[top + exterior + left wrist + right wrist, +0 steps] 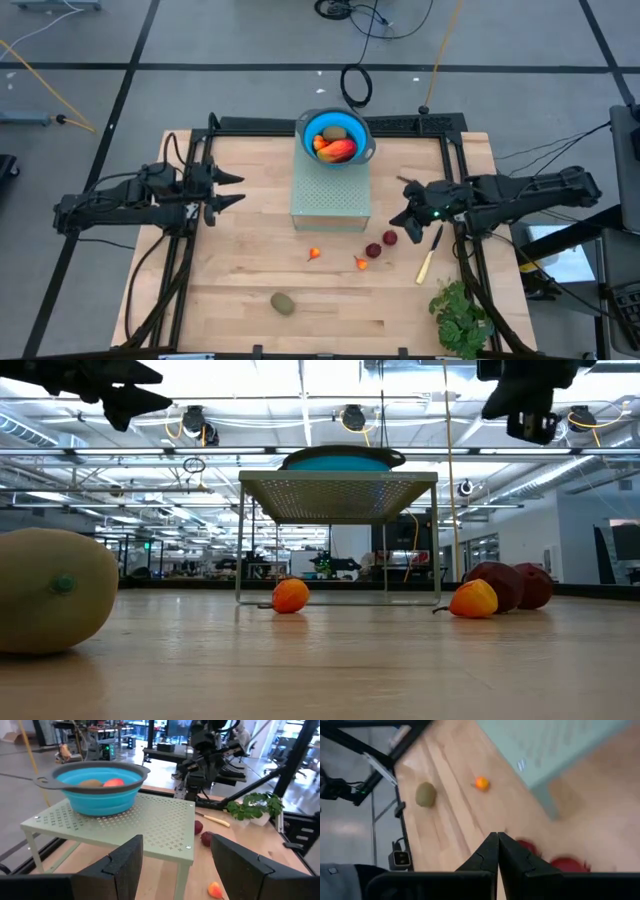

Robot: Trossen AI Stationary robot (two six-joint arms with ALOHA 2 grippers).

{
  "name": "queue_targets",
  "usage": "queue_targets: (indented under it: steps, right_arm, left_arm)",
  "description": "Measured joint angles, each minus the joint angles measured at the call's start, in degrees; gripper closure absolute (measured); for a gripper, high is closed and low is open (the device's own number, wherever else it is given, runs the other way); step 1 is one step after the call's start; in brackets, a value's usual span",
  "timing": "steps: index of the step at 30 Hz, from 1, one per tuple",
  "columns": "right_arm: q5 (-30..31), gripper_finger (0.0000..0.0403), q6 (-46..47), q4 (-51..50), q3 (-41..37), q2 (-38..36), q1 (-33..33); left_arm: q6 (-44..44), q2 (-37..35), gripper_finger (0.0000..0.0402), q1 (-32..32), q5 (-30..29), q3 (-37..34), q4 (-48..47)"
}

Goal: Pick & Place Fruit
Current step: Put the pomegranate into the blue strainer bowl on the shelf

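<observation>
From above, the left gripper (232, 190) hangs empty with its fingers parted, left of the perforated stand (331, 194). The blue bowl (336, 137) on the stand's far end holds a brownish-green fruit and the large orange-red oblong (338, 150). The right gripper (405, 219), pinched shut on nothing, hovers just right of two dark red fruits (381, 244). Two small orange pieces (314, 254) and a brownish-green oval (283, 303) lie on the bench (240, 290).

At bench height, the oval (50, 589) looms near the camera.

The left wrist view shows parted fingers (120, 865) facing the bowl (97, 785).

The right wrist view shows closed fingertips (497, 850) above the dark red fruits (570, 864).
</observation>
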Motion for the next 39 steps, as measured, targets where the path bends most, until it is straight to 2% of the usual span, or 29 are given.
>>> queue_targets:
  steps: [8, 19, 29, 39]
  right_arm:
    - [1.27, 0.0403, 14.09, -10.44, 6.29, 7.86, 6.18]
    - [1.27, 0.0403, 25.74, -18.69, 17.75, 18.36, 11.26]
    - [0.78, 0.0403, 38.69, -18.81, 19.73, 25.82, 14.88]
    - [2.48, 0.0403, 42.77, -25.12, 19.78, 28.76, 14.96]
  left_arm:
    - [0.11, 0.02, 0.0167, 0.00, 1.25, 0.01, -1.97]
    - [0.67, 0.02, 0.0167, 0.00, 1.25, 0.01, -3.22]
    - [0.69, 0.02, 0.0167, 0.00, 1.25, 0.01, -5.27]
    - [0.32, 0.02, 0.0167, 0.00, 1.25, 0.01, -5.50]
